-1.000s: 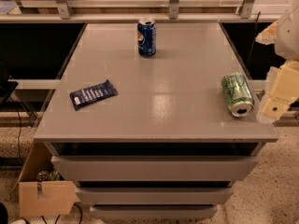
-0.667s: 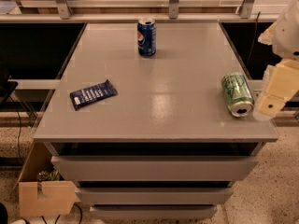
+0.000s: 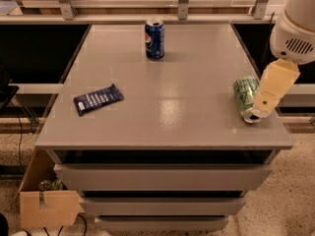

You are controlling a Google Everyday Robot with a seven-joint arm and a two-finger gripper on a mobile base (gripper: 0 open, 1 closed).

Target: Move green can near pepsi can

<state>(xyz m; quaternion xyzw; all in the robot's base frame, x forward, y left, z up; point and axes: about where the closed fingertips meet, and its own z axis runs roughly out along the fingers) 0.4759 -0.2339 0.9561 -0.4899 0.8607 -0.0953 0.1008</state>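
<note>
The green can [image 3: 245, 96] lies on its side near the right edge of the grey table [image 3: 162, 82], its open mouth toward the front. The pepsi can [image 3: 154, 39] stands upright at the table's far middle, well apart from the green can. My gripper [image 3: 269, 90] hangs at the right, a cream-coloured finger partly in front of the green can's right side, under the white arm housing [image 3: 295, 31].
A flat dark blue snack wrapper [image 3: 98, 99] lies on the table's left side. Drawers sit below the tabletop. A cardboard box [image 3: 44, 200] stands on the floor at the lower left. A metal rail [image 3: 182, 4] runs behind the table.
My gripper has shifted left, toward the green can, and now overlaps its right side. The cans and wrapper have not moved.
</note>
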